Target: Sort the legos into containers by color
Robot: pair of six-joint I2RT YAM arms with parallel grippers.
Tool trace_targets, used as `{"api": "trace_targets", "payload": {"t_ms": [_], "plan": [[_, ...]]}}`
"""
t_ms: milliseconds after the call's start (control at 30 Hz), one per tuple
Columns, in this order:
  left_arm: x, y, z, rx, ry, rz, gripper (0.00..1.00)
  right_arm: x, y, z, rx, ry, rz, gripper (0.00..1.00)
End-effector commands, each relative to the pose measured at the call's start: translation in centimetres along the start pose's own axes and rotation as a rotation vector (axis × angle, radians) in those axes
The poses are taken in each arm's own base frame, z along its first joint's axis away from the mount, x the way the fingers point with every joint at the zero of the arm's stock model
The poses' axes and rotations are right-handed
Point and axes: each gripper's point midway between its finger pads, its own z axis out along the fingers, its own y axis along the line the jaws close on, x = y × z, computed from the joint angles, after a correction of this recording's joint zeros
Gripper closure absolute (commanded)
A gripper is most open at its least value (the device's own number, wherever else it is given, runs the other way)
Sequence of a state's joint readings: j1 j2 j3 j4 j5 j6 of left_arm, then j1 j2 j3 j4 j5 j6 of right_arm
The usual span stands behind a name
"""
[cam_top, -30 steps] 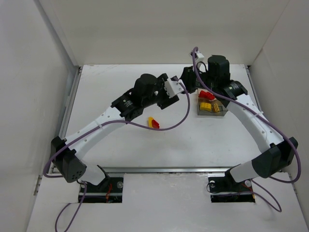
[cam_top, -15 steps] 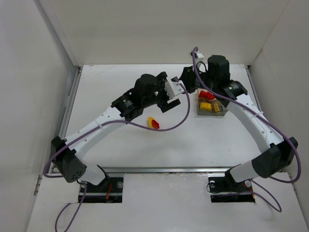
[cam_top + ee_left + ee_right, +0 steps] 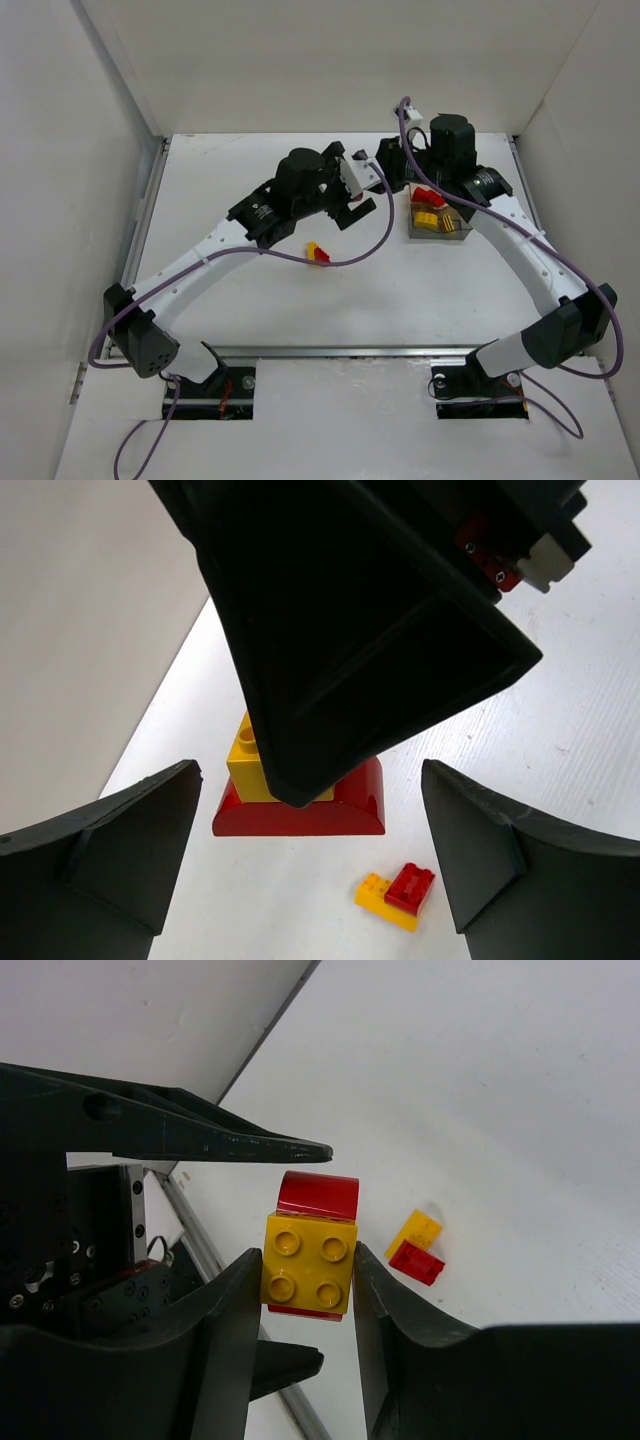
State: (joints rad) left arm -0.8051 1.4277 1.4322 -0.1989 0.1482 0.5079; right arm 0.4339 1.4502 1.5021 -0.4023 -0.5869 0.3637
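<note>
My right gripper (image 3: 306, 1260) is shut on a lego clump held in the air: a yellow four-stud brick (image 3: 308, 1263) on a red curved brick (image 3: 318, 1193). In the left wrist view this clump (image 3: 300, 805) hangs below the right gripper's black finger. My left gripper (image 3: 310, 772) is open, its fingers apart on either side of the clump without touching it. A small red-and-yellow clump (image 3: 318, 252) lies on the table below, also in the left wrist view (image 3: 397, 890) and the right wrist view (image 3: 415, 1247). The two adjoining containers (image 3: 441, 238) hold red and yellow legos.
Both grippers meet above the table's far middle, the left gripper (image 3: 354, 206) just left of the right gripper (image 3: 386, 166). Purple cables loop beside them. White walls enclose the table at the back and both sides.
My left gripper has opened wider and moved very slightly back. The right arm, the containers and the small clump on the table stay where they were.
</note>
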Motion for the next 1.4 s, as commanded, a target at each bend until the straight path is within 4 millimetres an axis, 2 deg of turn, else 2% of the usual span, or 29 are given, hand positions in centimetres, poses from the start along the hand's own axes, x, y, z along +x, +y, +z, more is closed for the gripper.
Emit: {"api": "trace_targets", "payload": {"t_ms": [0,67,167,233,300,333,467,500,567,667,733,800,833,867,933,967,1100,1300,1367], "plan": [[-2.6,1.1,-0.5,-0.037,-0.068,-0.022,0.12,-1.4,1.8,-0.4,-0.047,-0.052,-0.038,1.0],[-2.6,1.1,-0.5,-0.037,-0.068,-0.012,0.2,-1.4,1.8,-0.4,-0.047,-0.052,-0.038,1.0],[-1.4,0.7,-0.1,-0.021,-0.032,-0.005,0.23,-1.4,1.8,-0.4,-0.047,-0.052,-0.038,1.0],[-0.9,0.5,0.2,-0.012,-0.014,-0.007,0.3,-1.4,1.8,-0.4,-0.047,-0.052,-0.038,1.0],[-1.2,0.6,0.3,-0.013,-0.015,-0.007,0.39,-1.3,1.9,-0.4,-0.055,-0.048,-0.039,1.0],[-1.2,0.6,0.3,-0.013,-0.015,-0.007,0.39,-1.3,1.9,-0.4,-0.055,-0.048,-0.039,1.0],[-1.0,0.5,0.3,-0.009,-0.007,-0.008,0.63,-1.3,1.9,-0.4,-0.055,-0.048,-0.039,1.0],[-1.1,0.6,0.5,-0.009,-0.007,-0.008,0.73,-1.3,1.9,-0.4,-0.055,-0.048,-0.039,1.0],[-0.8,0.6,0.4,-0.014,0.005,-0.009,0.82,-1.9,2.1,-0.8,-0.046,-0.069,-0.048,1.0],[-0.7,0.8,0.4,-0.025,0.01,-0.009,1.0,-2.2,1.1,-1.3,0.006,-0.082,-0.035,1.0],[0.0,0.7,0.4,-0.025,0.032,-0.01,1.0,-2.4,-0.6,-1.7,0.051,-0.089,-0.015,1.0],[0.7,0.4,0.5,-0.015,0.053,-0.002,1.0,-2.6,-1.5,-2.8,0.084,-0.112,0.015,1.0],[0.4,0.5,0.2,-0.019,0.045,-0.001,1.0,-3.2,-2.6,-3.4,0.111,-0.13,0.023,1.0],[1.1,0.2,0.2,-0.009,0.065,-0.003,1.0,-3.3,-3.2,-3.9,0.134,-0.145,0.04,1.0],[1.2,-0.1,0.2,0.005,0.071,-0.004,1.0,-4.0,-3.9,-5.2,0.168,-0.181,0.051,1.0],[1.6,-0.3,0.2,0.009,0.079,-0.005,1.0,-4.5,-5.1,-5.9,0.202,-0.201,0.06,1.0],[2.2,-0.8,0.3,0.026,0.093,-0.016,1.0,-5.1,-6.0,-7.3,0.229,-0.232,0.064,1.0],[2.5,-1.1,0.4,0.038,0.097,-0.018,1.0,-5.0,-6.3,-7.4,0.23,-0.234,0.066,1.0],[2.6,-0.9,0.4,0.028,0.102,-0.017,1.0,-4.4,-8.0,-8.0,0.3,-0.22,0.107,1.0]]}}
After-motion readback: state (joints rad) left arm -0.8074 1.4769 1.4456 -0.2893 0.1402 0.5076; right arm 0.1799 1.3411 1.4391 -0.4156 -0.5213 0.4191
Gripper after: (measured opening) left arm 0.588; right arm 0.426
